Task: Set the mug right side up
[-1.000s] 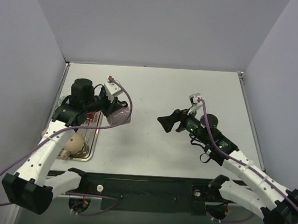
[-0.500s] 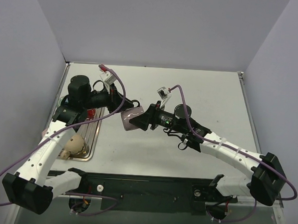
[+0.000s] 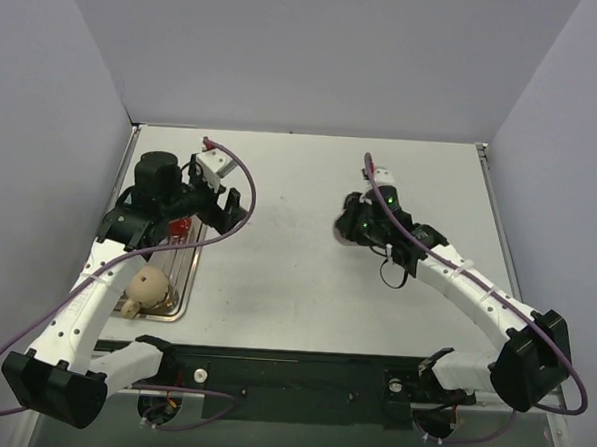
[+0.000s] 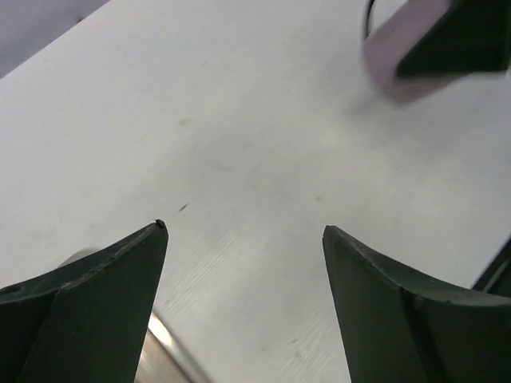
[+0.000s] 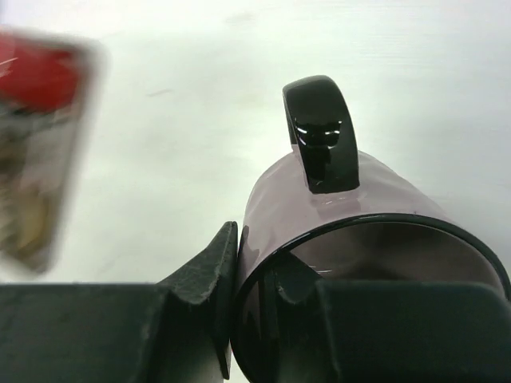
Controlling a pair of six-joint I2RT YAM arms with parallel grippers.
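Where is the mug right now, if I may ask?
The mug is clamped at its rim by the right gripper, right of centre in the top view, far from the left-side tray.

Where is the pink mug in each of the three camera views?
Top external: mug right of centre, mostly hidden under the right gripper.
Left wrist: mug in the top right corner, blurred.
Right wrist: mug lower right, close up.
Shared landmark: the right gripper's black jaws clamped on it.
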